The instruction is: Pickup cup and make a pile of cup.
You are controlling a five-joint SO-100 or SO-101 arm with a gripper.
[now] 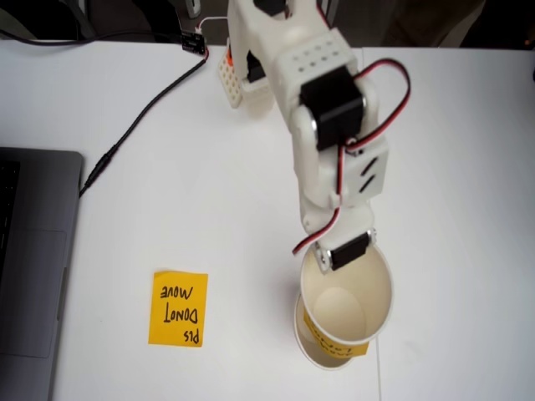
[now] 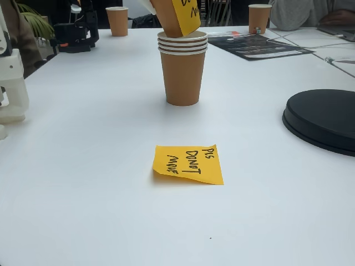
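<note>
Cup (image 1: pixel 347 292) top cut off above pile (image 2: pixel 182 72).

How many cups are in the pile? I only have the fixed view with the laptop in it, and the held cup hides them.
Observer: In a fixed view the pile shows three rolled rims, so at least three nested cups.
Operator: Held cup seated?
Observer: No. The cup is tilted, its bottom at the pile's top rim, most of it above.
Operator: Anything close by?
Observer: A black disc lies to the pile's right, apart from it.

bright white table (image 2: pixel 83 166)
</note>
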